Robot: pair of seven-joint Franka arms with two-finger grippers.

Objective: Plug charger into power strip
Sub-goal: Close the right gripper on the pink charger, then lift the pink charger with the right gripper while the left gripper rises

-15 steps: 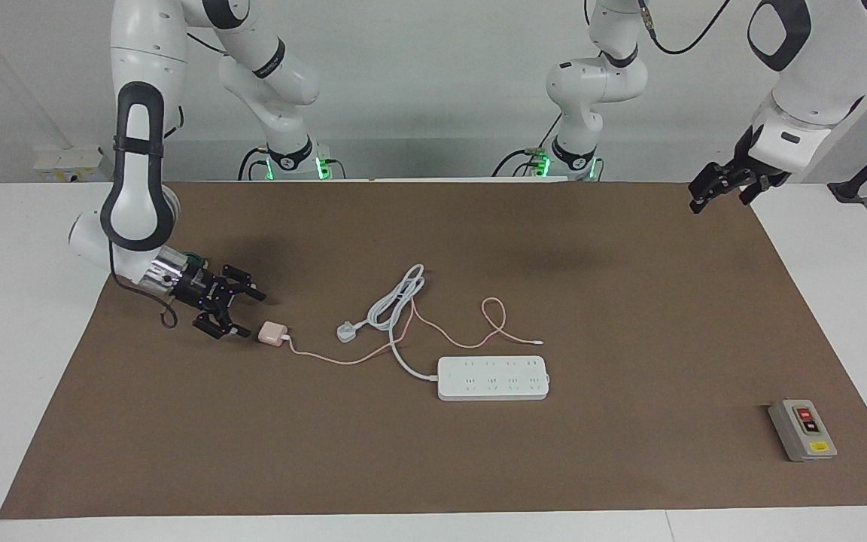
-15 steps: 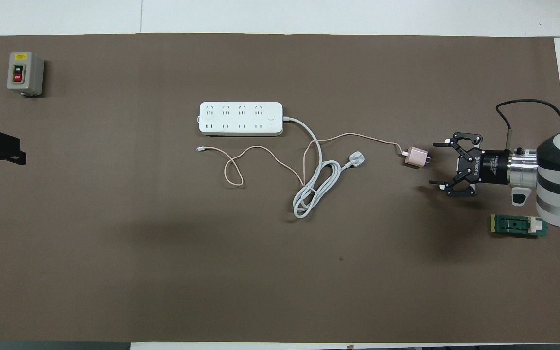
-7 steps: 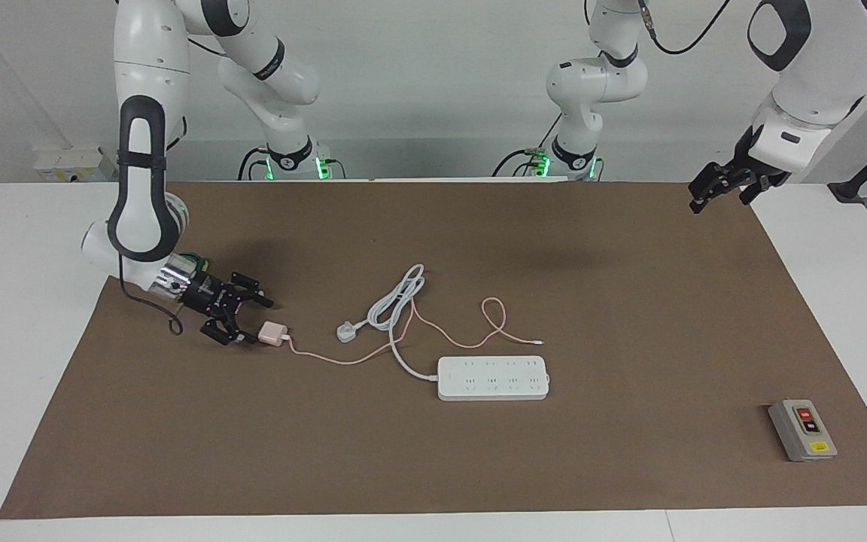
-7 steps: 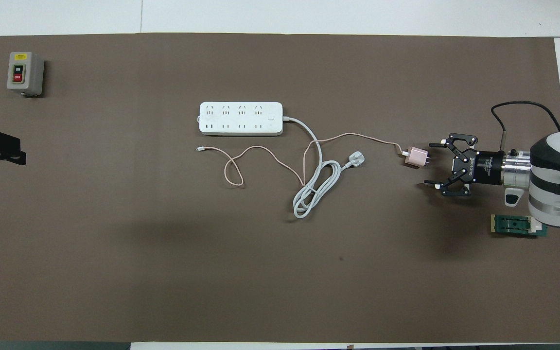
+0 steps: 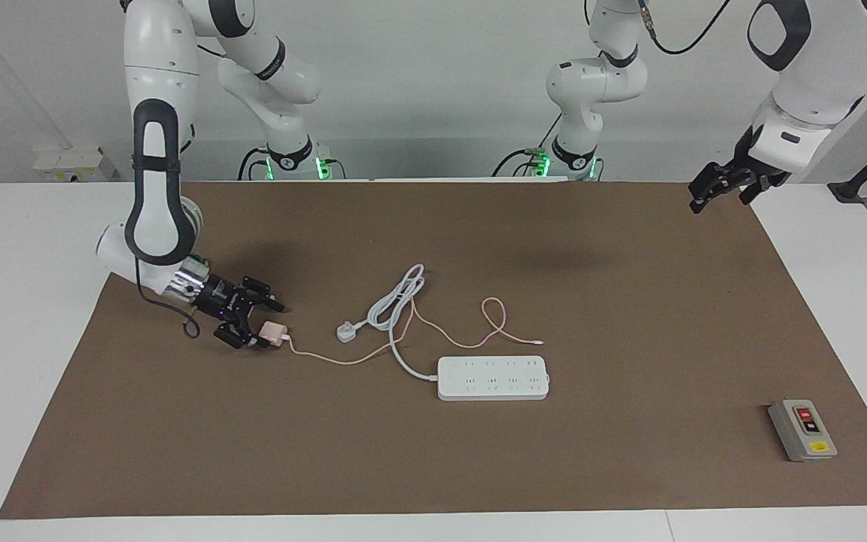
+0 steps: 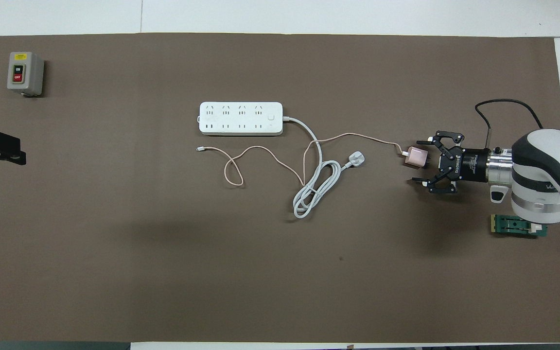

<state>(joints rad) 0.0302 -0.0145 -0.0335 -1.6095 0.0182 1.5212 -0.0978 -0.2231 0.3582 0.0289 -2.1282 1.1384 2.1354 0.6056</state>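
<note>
The charger (image 5: 273, 331) is seen lying on the brown mat (image 5: 433, 467) of the worktop, well apart from the power strip (image 5: 493, 378), toward the right arm's end of the worktop and a little nearer to the robots than the strip; its thin pink cable (image 5: 373, 352) is laid in loops over the mat, across the thick white cord (image 5: 396, 301) of the strip, and its free end lies just beside the strip; the white plug (image 5: 345, 331) of the cord is seen between the charger and the strip; the right gripper (image 5: 262, 325) is held low at the charger, with its jaws wide open on both sides of the cube; nothing is gripped by them; whether a fingertip touches the cube cannot be told; the left gripper (image 5: 708, 192) is kept raised over the mat's edge at the left arm's end, where that arm waits, its jaws open and empty; the grey switch box (image 5: 802, 430) stands well apart from the strip, toward the left arm's end.
</note>
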